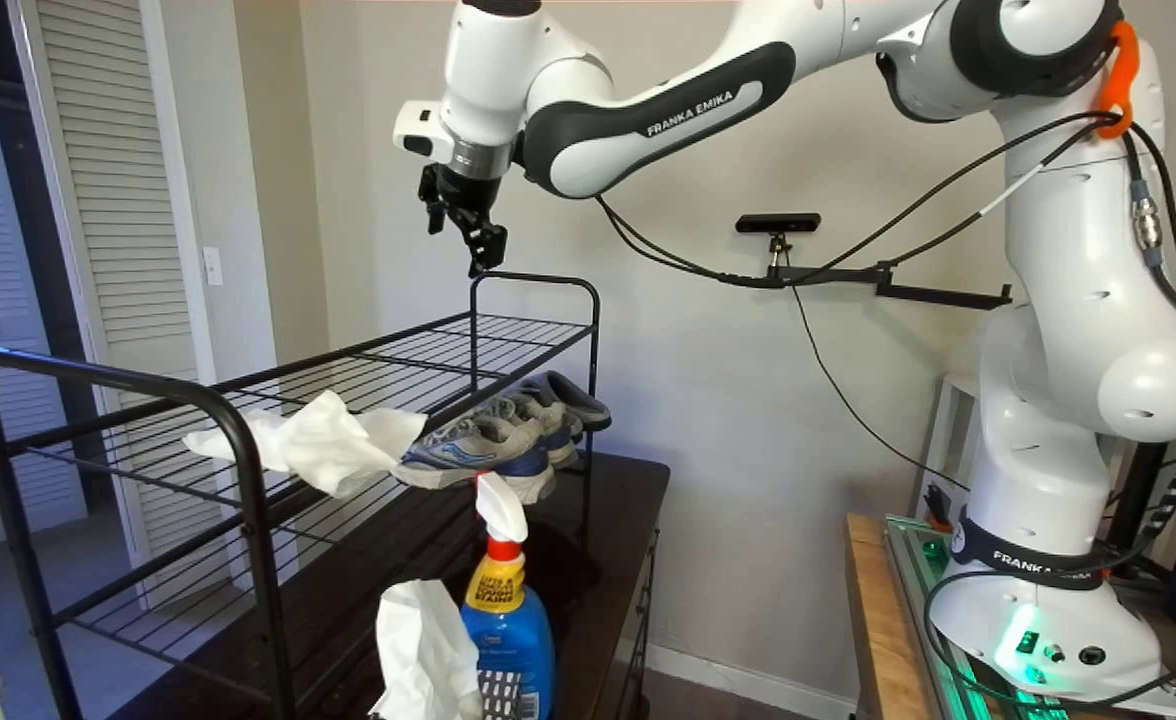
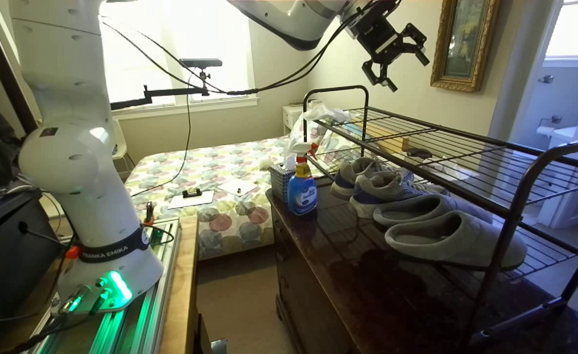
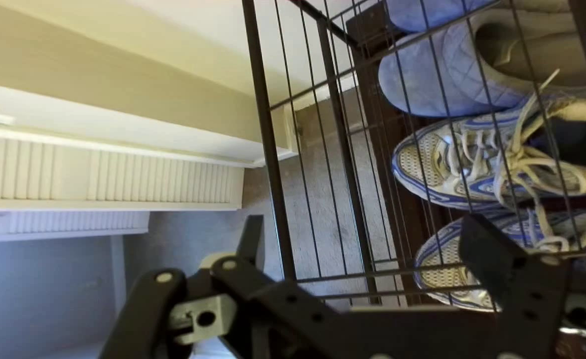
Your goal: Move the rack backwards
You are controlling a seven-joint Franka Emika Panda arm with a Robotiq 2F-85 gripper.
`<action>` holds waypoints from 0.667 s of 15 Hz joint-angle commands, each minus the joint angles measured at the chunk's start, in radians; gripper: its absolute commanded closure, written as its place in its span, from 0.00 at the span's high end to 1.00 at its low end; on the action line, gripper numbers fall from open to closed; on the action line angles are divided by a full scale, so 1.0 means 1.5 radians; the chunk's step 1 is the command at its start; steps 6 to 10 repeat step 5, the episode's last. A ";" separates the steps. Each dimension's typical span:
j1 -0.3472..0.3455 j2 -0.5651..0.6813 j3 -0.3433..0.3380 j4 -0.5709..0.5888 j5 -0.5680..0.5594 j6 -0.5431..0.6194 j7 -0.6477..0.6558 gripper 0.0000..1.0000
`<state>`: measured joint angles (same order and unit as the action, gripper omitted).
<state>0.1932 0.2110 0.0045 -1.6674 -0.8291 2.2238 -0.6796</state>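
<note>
The rack (image 1: pixel 348 350) is a large black wire rack with raised hoop ends and slatted shelves. It stands on a dark dresser (image 1: pixel 638 490) and shows in an exterior view (image 2: pixel 417 169) too. My gripper (image 1: pixel 458 242) is open and empty, above the rack's top shelf, pointing down at a tilt. In an exterior view, the gripper (image 2: pixel 407 72) is visibly apart from the rack. In the wrist view, the rack's long edge tube (image 3: pixel 270 149) runs between the spread fingers (image 3: pixel 365 237), beyond their tips. The exact height above the rack cannot be told.
Sneakers (image 2: pixel 382 191) and grey slippers (image 2: pixel 446 241) sit on the lower level. White tissue (image 1: pixel 333 440) lies on the top shelf. A blue spray bottle (image 2: pixel 303 196) and checked tissue box (image 2: pixel 281 182) stand beside the rack. A wall (image 1: pixel 708 400) stands past one hoop end.
</note>
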 commanded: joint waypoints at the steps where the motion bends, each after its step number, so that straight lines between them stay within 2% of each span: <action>1: -0.022 -0.012 0.024 -0.010 -0.016 -0.005 0.013 1.00; 10: -0.023 -0.034 0.026 -0.035 -0.021 -0.004 0.023 1.00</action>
